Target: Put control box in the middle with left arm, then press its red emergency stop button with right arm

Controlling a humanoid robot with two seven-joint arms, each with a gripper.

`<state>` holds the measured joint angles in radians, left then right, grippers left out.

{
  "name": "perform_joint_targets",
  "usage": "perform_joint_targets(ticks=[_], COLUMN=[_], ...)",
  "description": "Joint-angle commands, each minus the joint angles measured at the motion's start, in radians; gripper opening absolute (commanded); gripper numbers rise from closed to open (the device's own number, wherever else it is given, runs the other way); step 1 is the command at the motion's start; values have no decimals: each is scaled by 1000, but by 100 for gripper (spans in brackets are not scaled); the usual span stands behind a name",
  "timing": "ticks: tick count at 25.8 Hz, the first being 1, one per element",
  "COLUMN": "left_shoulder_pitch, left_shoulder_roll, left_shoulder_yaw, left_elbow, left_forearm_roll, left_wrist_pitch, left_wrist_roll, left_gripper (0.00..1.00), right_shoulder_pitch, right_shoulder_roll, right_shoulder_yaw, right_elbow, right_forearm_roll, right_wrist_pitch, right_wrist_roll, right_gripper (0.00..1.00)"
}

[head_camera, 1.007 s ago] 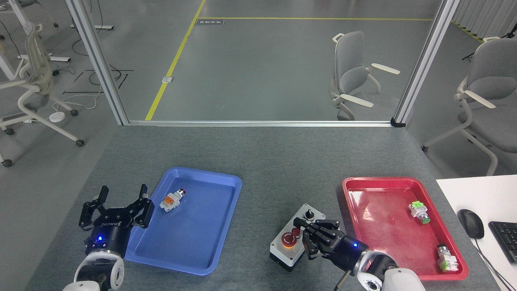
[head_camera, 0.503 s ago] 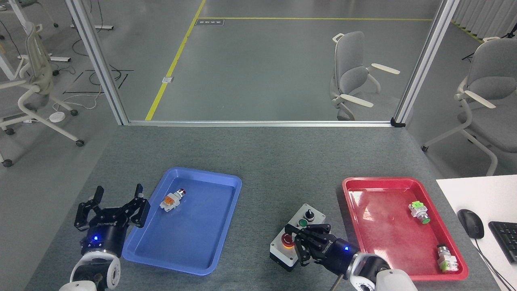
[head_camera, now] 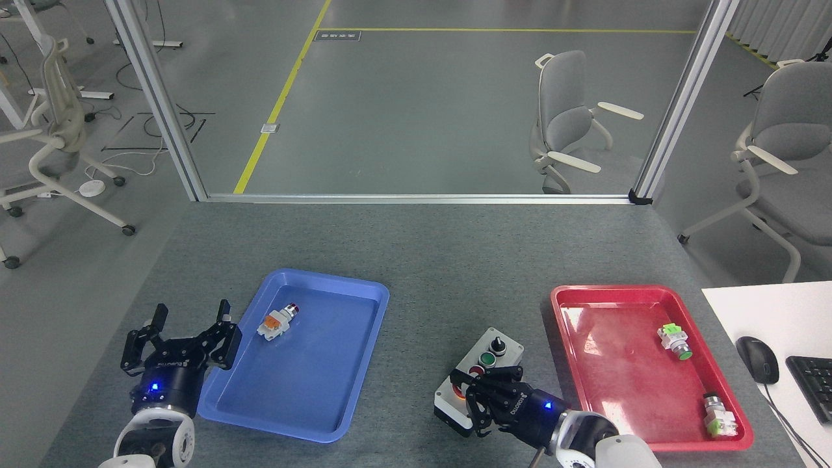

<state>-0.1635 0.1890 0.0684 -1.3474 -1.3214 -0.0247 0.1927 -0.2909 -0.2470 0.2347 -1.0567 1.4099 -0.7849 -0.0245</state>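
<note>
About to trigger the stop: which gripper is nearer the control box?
Right. The right gripper sits over the control box at its near end; the left gripper hovers far left, beyond the blue tray.

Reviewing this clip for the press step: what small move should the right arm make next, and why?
Probably press straight down: the right gripper, fingers curled, sits over the control box's big red button, mostly hiding it. Contact cannot be confirmed. Left gripper waits open.

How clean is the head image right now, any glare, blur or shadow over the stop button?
Head view: sharp throughout, even overhead light, no motion blur. Soft glare patches sit on the red tray floor and the far floor. The right gripper covers most of the big red button on the control box, so it is hidden by fingers, not by shadow. The left gripper is crisp.
</note>
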Motion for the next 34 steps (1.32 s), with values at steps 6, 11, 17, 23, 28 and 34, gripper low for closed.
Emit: perform_joint_targets(ticks=[6,11,17,23,28,34], left_shoulder_pitch=[24,52,52,52,52,52], left_shoulder_roll=[-117,-172,-175,-177,-177,-175], left_shoulder_yaw=[-12,-12,-10,-10,-10,-10], left_elbow=[2,4,4,5,7,8], left_forearm_roll=[4,-4,4,7,7,7], left_wrist_pitch=[-7,-1,-4,-6,-6,-6], left_wrist_roll=[5,4,4,4,4,4], left_gripper=[99,99,99,99,99,99], right_shoulder_pitch=[12,7,-40,-44,-27,133], right_shoulder_roll=[2,12,5,-11,-14,17], right_shoulder_yaw=[2,-78,-316,-503,-515,-517], right_elbow=[21,10,-45,-57,-120,-329], right_forearm_roll=[50,-62,-485,-479,-448,-43], right_wrist_pitch=[0,0,0,0,0,391], right_wrist_roll=[21,15,20,23,23,28], right_gripper=[0,47,98,98,98,98])
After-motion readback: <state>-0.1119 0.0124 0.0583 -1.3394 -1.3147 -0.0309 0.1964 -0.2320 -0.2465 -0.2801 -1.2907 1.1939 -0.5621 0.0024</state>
